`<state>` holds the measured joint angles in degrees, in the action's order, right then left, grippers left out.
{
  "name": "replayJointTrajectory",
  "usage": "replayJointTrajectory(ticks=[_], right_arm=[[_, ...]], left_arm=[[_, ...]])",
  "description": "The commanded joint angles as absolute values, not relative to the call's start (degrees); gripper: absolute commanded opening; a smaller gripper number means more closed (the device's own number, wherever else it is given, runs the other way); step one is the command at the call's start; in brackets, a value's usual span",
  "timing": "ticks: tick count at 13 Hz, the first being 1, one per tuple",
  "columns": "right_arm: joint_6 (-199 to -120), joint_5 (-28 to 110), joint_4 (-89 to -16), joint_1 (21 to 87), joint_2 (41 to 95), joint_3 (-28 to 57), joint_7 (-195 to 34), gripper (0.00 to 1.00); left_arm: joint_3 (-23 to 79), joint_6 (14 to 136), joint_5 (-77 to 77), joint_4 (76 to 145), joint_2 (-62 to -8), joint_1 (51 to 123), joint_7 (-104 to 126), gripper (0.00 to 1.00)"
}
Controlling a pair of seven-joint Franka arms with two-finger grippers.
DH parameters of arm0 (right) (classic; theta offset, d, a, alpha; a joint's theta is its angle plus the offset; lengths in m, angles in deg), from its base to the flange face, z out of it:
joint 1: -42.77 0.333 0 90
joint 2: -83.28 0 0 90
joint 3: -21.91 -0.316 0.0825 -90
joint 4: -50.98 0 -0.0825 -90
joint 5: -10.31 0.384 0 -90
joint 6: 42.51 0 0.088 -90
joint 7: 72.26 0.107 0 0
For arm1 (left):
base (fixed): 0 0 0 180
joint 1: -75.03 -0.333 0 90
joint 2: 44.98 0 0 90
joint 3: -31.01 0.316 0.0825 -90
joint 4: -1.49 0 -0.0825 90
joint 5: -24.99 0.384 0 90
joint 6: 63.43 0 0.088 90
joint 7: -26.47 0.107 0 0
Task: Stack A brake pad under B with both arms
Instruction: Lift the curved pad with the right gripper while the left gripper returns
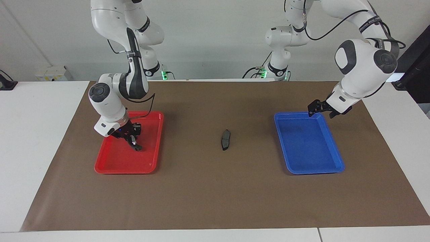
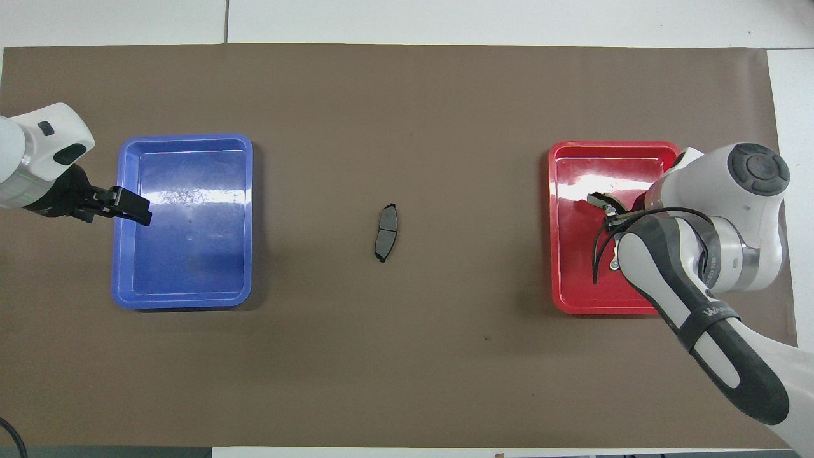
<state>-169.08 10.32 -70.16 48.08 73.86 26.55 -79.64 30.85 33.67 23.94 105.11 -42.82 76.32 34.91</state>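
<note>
The A brake pad, small, flat and dark grey, lies alone on the brown mat at mid-table, between the two trays; it also shows in the overhead view. My right gripper is down inside the red tray at B, of which only a dark end with a light strip shows past the wrist. The rest of B is hidden under the arm. My left gripper is open and empty over the blue tray's edge farthest from the red tray.
The red tray sits toward the right arm's end and the blue tray, with nothing in it, toward the left arm's end. A brown mat covers the white table.
</note>
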Motion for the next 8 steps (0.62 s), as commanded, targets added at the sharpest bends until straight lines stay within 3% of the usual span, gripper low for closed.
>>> replayJointTrajectory(ticks=[1, 5, 8], right_arm=[[-162.68, 11.36, -63.39, 51.71, 74.23, 26.30, -72.39, 0.00], [-161.17, 11.80, -56.01, 61.64, 70.91, 26.13, -52.96, 0.00], [-160.11, 17.51, -46.52, 68.84, 63.27, 26.13, -44.60, 0.00]], left_arm=[[30.48, 29.92, 27.18, 104.24, -46.46, 75.64, 36.31, 0.99], [30.75, 25.86, 27.90, 97.03, -45.77, 75.56, 36.31, 0.99], [30.66, 27.62, 27.37, 95.27, -44.81, 75.56, 36.14, 0.99]])
